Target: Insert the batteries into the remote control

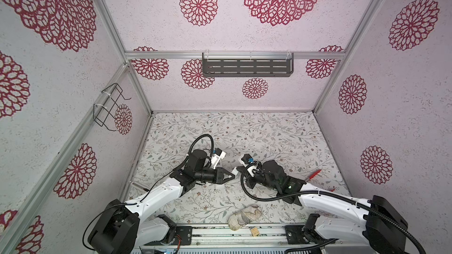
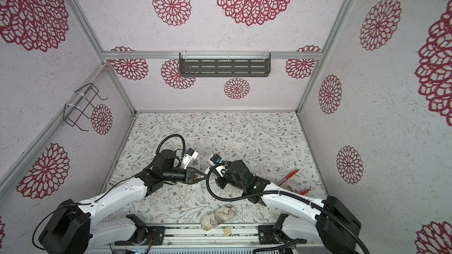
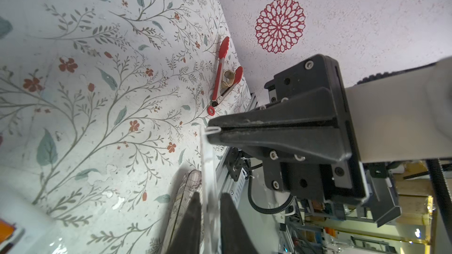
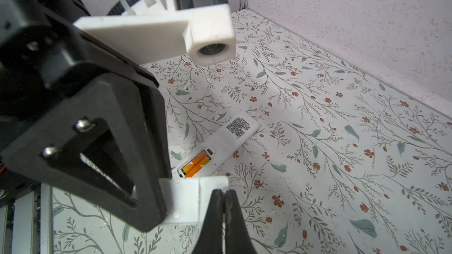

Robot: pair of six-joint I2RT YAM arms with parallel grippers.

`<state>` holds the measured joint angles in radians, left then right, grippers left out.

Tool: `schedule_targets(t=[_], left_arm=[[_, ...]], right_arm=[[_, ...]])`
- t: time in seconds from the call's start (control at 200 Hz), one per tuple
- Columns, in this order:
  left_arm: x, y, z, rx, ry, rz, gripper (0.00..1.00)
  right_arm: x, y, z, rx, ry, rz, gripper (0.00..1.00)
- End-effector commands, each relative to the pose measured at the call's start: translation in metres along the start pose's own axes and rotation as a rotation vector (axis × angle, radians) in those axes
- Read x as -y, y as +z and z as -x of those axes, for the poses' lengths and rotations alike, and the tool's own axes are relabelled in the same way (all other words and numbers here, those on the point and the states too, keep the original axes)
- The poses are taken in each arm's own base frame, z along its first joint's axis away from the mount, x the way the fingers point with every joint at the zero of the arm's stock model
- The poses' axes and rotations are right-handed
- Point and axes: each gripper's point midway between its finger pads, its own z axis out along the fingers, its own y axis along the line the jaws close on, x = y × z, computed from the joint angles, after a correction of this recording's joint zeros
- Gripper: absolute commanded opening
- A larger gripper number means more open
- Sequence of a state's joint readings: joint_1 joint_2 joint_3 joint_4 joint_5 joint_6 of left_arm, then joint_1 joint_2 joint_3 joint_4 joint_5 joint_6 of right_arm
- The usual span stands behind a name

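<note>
Left end effector (image 3: 210,197) is closed narrowly on the thin white battery cover (image 4: 186,199), gripped edge-on above the counter (image 4: 342,167). The right end effector (image 4: 223,193) is fully closed with its tips at the cover's edge; whether it pinches anything cannot be told. The remote control (image 4: 234,133) lies back-up near the counter's centre, slightly toward 9 o'clock in both top views, with its QR sticker uppermost and its compartment open. Both batteries (image 4: 197,163) sit side by side inside. Judged progress: loading appears complete, and refitting the cover remains. Red tongs (image 2: 291,174) lie toward 3 o'clock and a cloth bundle (image 2: 217,217) at 6 o'clock.
</note>
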<state>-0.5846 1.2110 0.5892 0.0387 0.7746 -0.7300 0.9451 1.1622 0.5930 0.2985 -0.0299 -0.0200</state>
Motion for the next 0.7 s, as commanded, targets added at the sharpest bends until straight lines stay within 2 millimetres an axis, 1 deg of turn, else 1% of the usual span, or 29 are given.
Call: schedule_targets(t=[0.0,0.03,0.06,0.115,0.165,0.22,0.3,0.365,0.41,0.53,0.58,0.695], left_arm=[[0.003,-0.001,0.0,0.004,0.032,0.006,0.11],[0.001,-0.001,0.0,0.003,0.031,0.016,0.07],[-0.002,-0.002,0.001,0.005,0.03,0.032,0.05],[-0.007,-0.003,0.002,0.013,0.028,0.068,0.03],[-0.013,-0.006,0.004,0.024,0.034,0.118,0.02],[-0.022,-0.011,0.006,0.038,0.044,0.193,0.01],[-0.032,-0.019,0.012,0.075,0.065,0.278,0.0],[-0.035,-0.026,0.017,0.128,0.085,0.321,0.0],[-0.035,-0.029,0.021,0.163,0.103,0.342,0.0],[-0.032,-0.038,0.029,0.262,0.158,0.385,0.0],[-0.03,-0.042,0.032,0.305,0.175,0.399,0.0],[-0.024,-0.049,0.037,0.389,0.207,0.408,0.0]], right_arm=[[0.0,-0.002,0.03,0.091,-0.008,-0.008,0.08],[0.001,-0.003,0.032,0.096,0.0,-0.009,0.14],[0.001,-0.003,0.034,0.101,0.014,-0.01,0.22],[0.001,-0.006,0.04,0.112,0.04,-0.007,0.39],[0.004,-0.009,0.045,0.121,0.082,-0.02,0.51],[0.006,-0.013,0.052,0.131,0.135,-0.028,0.62],[0.016,-0.015,0.06,0.134,0.271,-0.06,0.8],[0.026,-0.014,0.062,0.109,0.398,-0.103,0.85],[0.03,-0.011,0.06,0.085,0.48,-0.121,0.86],[0.028,0.0,0.059,0.032,0.667,-0.087,0.9],[0.021,0.007,0.061,0.031,0.728,-0.027,0.91],[-0.002,0.018,0.074,0.071,0.815,0.149,0.91]])
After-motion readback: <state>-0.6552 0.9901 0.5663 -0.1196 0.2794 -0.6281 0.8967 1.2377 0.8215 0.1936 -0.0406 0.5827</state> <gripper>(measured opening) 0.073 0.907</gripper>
